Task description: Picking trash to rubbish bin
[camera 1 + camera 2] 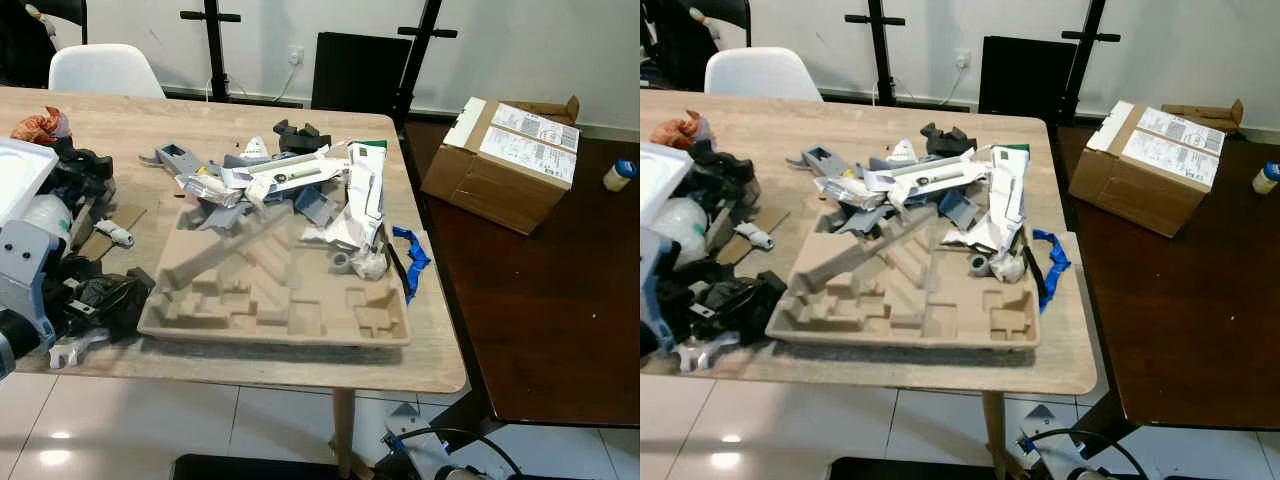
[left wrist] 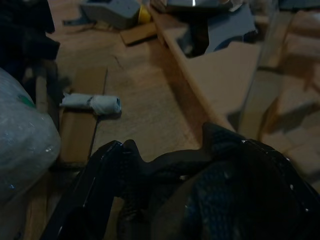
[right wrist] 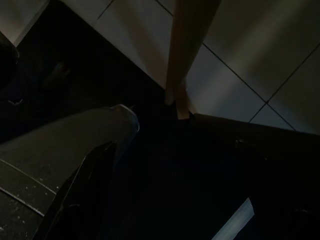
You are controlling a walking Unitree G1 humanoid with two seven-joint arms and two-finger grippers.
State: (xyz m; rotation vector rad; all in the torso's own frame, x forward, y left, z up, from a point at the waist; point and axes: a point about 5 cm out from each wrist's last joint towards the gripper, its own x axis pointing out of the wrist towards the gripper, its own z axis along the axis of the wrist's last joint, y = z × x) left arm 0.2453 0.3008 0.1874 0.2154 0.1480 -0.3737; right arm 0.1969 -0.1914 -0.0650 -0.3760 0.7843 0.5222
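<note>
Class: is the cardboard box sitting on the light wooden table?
No. The cardboard box rests on the dark brown table beside it.

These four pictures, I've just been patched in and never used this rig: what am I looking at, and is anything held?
The two wide pictures come from the stereo camera on a humanoid robot's head, looking down at a wooden table. On it lies a moulded cardboard tray heaped with torn packaging, a blue strap at its right edge, and black plastic scraps at the near left. A cardboard box sits on the dark table to the right.

The two dim pictures come from wrist cameras. The left tool is at the black scraps and seems to grip them, though it is too dark to be sure. The right tool hangs idle over the floor by the table leg.
</note>
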